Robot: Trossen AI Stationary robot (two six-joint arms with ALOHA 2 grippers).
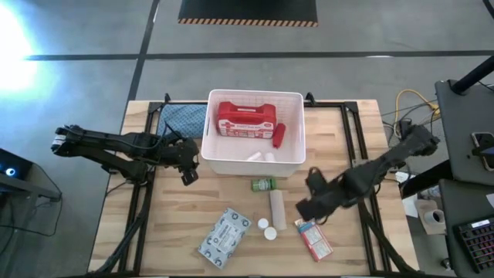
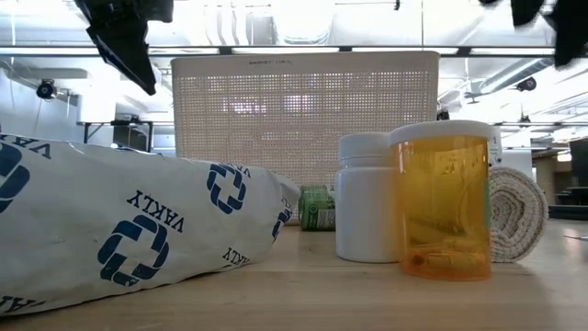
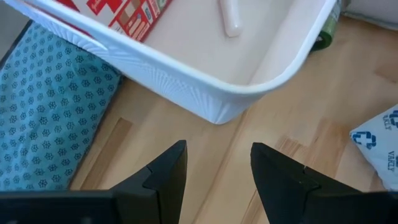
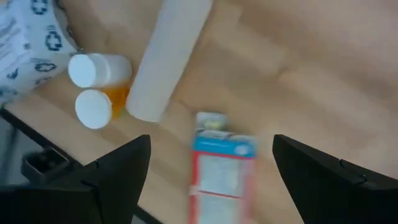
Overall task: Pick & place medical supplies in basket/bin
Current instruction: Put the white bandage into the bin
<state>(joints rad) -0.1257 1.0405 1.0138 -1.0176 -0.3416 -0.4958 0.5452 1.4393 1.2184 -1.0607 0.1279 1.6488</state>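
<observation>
My right gripper (image 1: pixel 312 202) is hovering spread wide and empty above the small red-white-blue box (image 1: pixel 314 238), which is lying flat on the worktop (image 1: pixel 370 154) just beside it. A white roll (image 1: pixel 276 209) and two white-capped pill bottles (image 1: pixel 267 227) are lying close by; the patterned wipes packet (image 1: pixel 224 234) is resting farther off. My left gripper (image 1: pixel 187 158) is waiting half-parted, holding nothing, at the white tub's (image 1: pixel 255 164) near corner, beside the teal cloth pad (image 1: pixel 182 118). The red first-aid case (image 1: pixel 245 120) and red tube (image 1: pixel 279 134) are sitting inside the tub.
</observation>
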